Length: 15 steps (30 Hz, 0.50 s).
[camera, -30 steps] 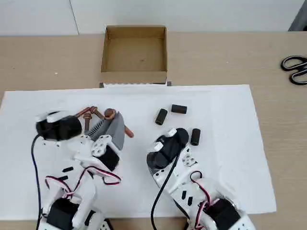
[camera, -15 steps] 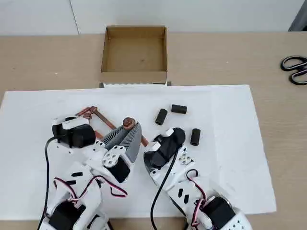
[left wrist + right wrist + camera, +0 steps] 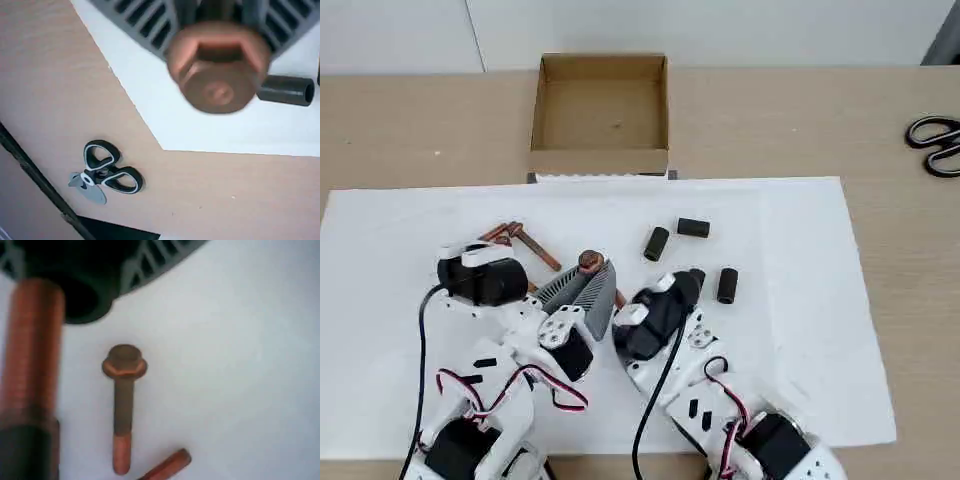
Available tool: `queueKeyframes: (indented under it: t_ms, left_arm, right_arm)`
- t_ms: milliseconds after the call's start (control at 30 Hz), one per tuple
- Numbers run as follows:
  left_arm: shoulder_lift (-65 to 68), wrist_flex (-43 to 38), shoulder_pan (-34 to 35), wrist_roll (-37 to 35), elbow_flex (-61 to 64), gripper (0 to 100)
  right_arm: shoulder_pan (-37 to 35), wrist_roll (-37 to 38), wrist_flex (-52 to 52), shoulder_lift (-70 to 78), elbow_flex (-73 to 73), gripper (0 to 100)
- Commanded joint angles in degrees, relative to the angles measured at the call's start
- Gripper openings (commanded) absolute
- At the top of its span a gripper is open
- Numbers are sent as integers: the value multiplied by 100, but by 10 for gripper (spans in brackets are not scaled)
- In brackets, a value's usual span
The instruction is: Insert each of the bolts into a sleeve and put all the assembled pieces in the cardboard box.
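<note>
My left gripper (image 3: 592, 270) is shut on a copper bolt (image 3: 588, 262), and its hex head (image 3: 217, 70) sits between the grey fingers (image 3: 135, 15). The bolt's threaded shaft (image 3: 32, 345) runs beside a black sleeve (image 3: 80, 297) that my right gripper (image 3: 85, 270) is shut on. In the high view that right gripper (image 3: 625, 318) is close against the left one, mid paper. Three loose bolts (image 3: 520, 240) lie on the paper to the left; one (image 3: 123, 400) lies flat. Three loose sleeves (image 3: 656, 243) (image 3: 693, 228) (image 3: 727, 285) lie to the right. The cardboard box (image 3: 535, 110) stands open at the back.
A white paper sheet (image 3: 790, 230) covers the near table. Black-handled scissors (image 3: 935, 143) lie on the bare wood at the far right and also appear in the left wrist view (image 3: 105, 172). A sleeve (image 3: 287, 90) rests on the paper beyond the bolt head.
The left arm carried the bolt to the right, up to the right gripper. The right gripper shifted left to meet it. Loose bolts and sleeves stayed put.
</note>
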<state>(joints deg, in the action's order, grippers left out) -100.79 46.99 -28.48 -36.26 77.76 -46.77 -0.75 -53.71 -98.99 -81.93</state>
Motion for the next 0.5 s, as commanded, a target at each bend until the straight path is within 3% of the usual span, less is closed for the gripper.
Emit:
queueKeyframes:
  t_ms: [0,467]
  left_arm:
    - [-62,9,-18,-26,-31,5]
    - [-70,-9,-18,0,-22,5]
  right_arm:
    - [-127,0,136,-84,352,2]
    - [110,79,-84,-101,396,2]
